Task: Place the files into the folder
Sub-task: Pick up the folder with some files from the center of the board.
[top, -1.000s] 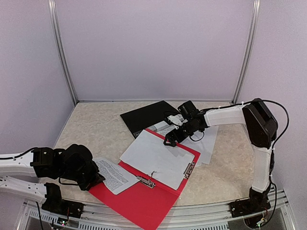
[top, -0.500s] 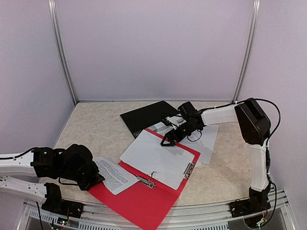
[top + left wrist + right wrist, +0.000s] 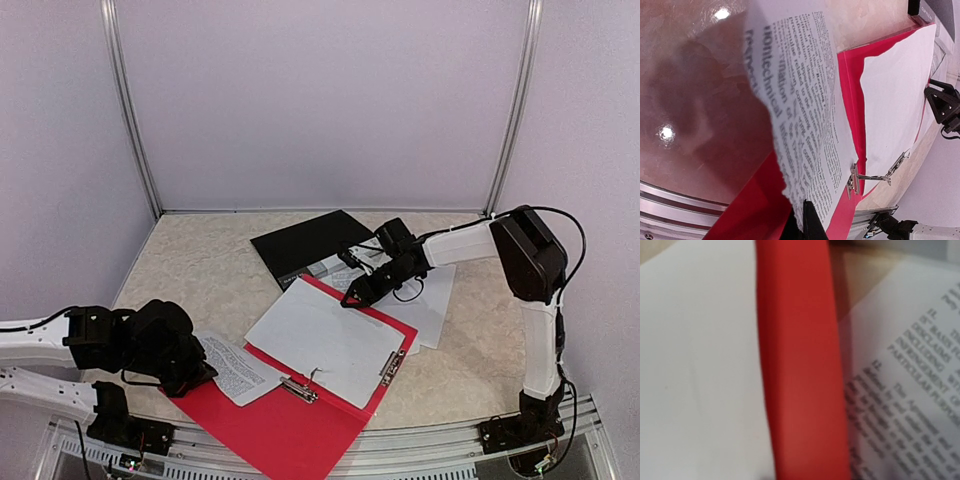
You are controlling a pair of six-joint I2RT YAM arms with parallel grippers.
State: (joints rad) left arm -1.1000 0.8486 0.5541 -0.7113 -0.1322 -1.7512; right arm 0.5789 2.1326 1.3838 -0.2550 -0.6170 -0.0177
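Left tool (image 3: 203, 372) pinches the printed sheet (image 3: 240, 368); right tool (image 3: 352, 297) sits at far edge of red folder (image 3: 290, 430), opening unclear

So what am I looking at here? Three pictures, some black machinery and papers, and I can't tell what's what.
This is one robot with two arms, the left arm and the right arm, each ending in a two-finger gripper. The wide picture comes from a fixed camera above; the two close-ups come from cameras on the wrists. On the table lie an open red folder with a blank sheet on it, printed sheets beside it and a black cover behind. The left gripper is shut on a small printed sheet. The right gripper sits at the folder's far edge; whether it grips, I cannot tell.
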